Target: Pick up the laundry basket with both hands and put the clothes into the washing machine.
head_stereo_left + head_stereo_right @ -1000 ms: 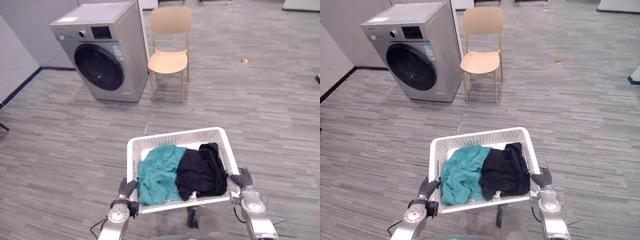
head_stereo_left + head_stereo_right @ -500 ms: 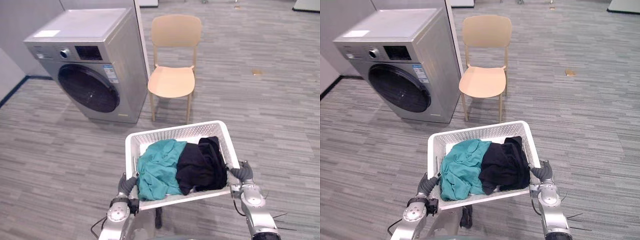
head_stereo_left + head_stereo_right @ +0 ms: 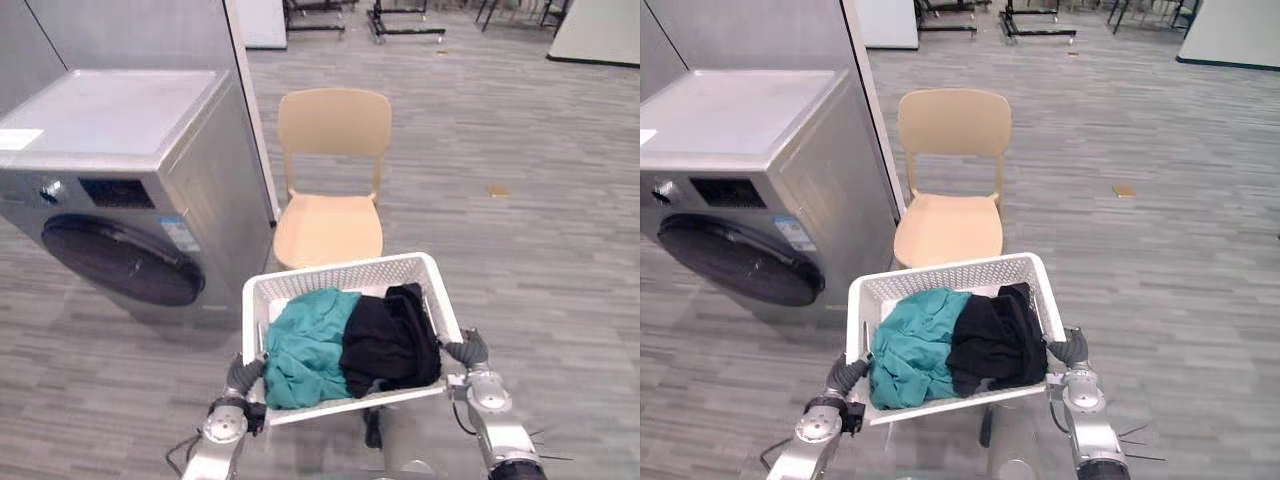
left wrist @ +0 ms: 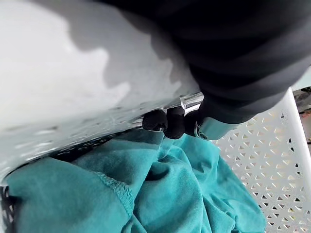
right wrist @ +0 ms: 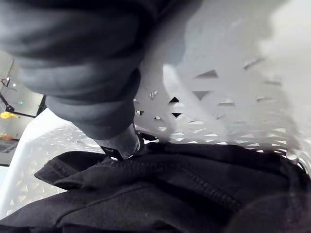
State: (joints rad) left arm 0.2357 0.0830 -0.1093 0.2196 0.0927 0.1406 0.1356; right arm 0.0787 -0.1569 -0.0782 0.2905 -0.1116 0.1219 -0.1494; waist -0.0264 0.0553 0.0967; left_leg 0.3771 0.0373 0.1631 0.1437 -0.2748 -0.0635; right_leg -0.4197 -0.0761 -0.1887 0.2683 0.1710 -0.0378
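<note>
Floor: grey planks (image 3: 560,260); washing machine (image 3: 110,130) at the left, round door closed; tan chair (image 3: 330,225) just beside it
Laundry basket: white laundry basket (image 3: 340,273) held off the floor between both hands, in front of the chair
Clothes: teal garment (image 3: 305,345) and black garment (image 3: 390,340) touching inside it
Left hand: left hand (image 4: 170,121) curled over the left rim, dark tips above the teal cloth
Right hand: right hand (image 3: 468,350) clasps the right rim; one tip hooked inside by the black cloth
</note>
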